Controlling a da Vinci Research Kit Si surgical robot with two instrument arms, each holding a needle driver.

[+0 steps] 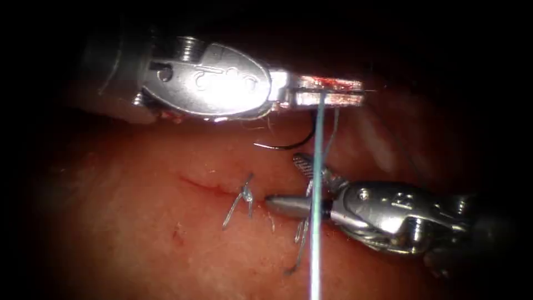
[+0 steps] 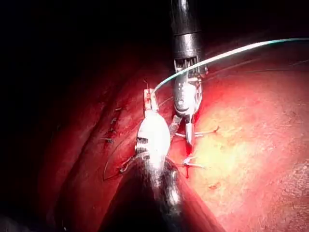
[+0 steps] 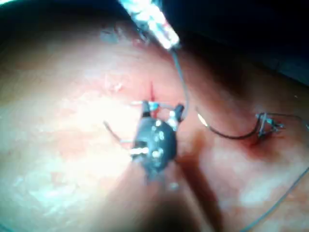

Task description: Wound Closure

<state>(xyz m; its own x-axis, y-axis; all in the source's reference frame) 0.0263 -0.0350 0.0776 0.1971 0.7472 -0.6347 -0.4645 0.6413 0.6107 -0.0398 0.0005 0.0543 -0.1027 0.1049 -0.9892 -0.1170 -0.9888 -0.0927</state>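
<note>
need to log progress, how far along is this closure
Done: a tied stitch with cut ends sits on the cut. In hand: the left claw is shut on the thread, the needle lying on the tissue beyond it. The right claw is open, holding nothing. Left: the cut left of the stitch is still open.

Running off the bottom edge as a pale thread [image 1: 315,244], hiding part of the needle [image 1: 288,145] behind it, blurring the right tool's [image 3: 161,112] tips.
</note>
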